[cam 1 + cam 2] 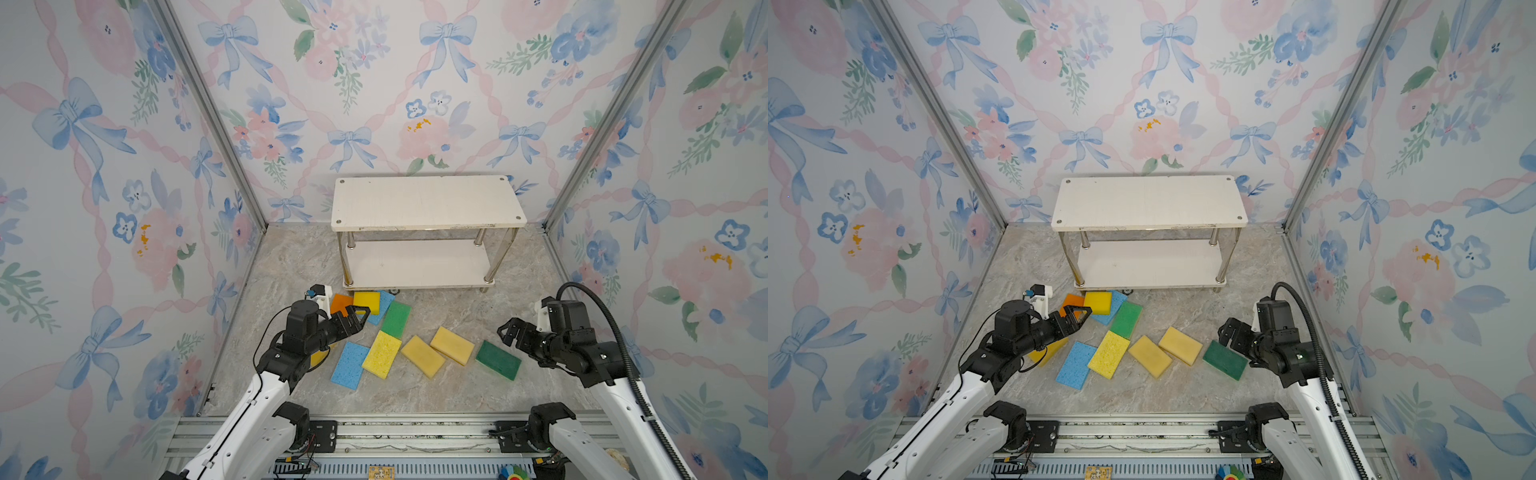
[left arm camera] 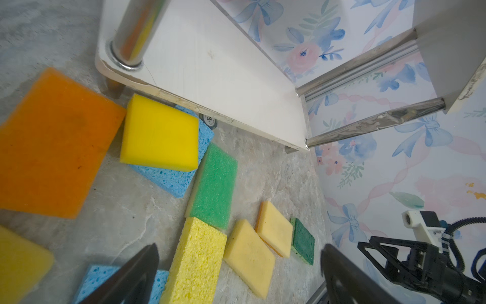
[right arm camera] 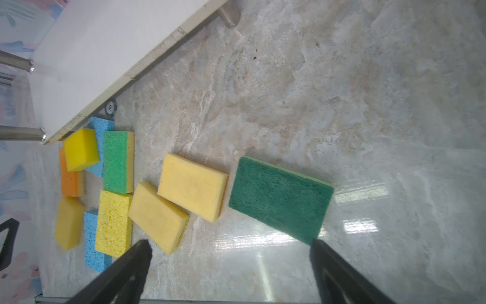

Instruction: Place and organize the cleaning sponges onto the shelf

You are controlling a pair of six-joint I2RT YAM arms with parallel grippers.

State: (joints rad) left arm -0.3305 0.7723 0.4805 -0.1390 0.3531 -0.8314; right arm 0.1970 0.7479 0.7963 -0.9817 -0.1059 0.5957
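Left and right jaws wide apart, empty; disc point(image 2: 209, 120) under shelf point(image 2: 210, 65) maybe reads 50.

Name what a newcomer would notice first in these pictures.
First, the bright cleaning sponges, blue, green, yellow and orange, scattered on the marbled floor in front of the shelf. Next, the white two-tier shelf itself, by the back wall, both boards bare. Then the left gripper and right gripper, both open, flanking the pile.
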